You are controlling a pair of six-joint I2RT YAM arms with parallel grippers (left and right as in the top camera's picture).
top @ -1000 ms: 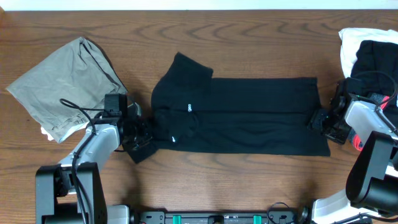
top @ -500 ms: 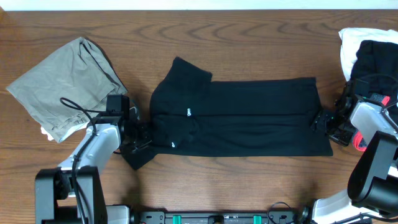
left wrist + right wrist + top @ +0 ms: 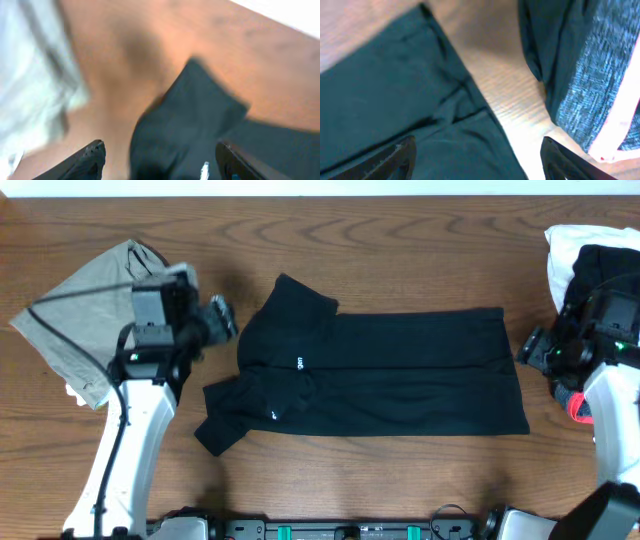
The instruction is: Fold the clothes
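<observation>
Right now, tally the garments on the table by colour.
Black: 2, the shirt and the pink-banded garment
Olive-grey garment: 1
White garment: 1
Total: 4

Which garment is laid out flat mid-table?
The black shirt with tiny white logo marks, spread across the middle. The olive-grey garment lies rumpled at the left; the white garment and black-pink garment sit piled at the right edge.
</observation>
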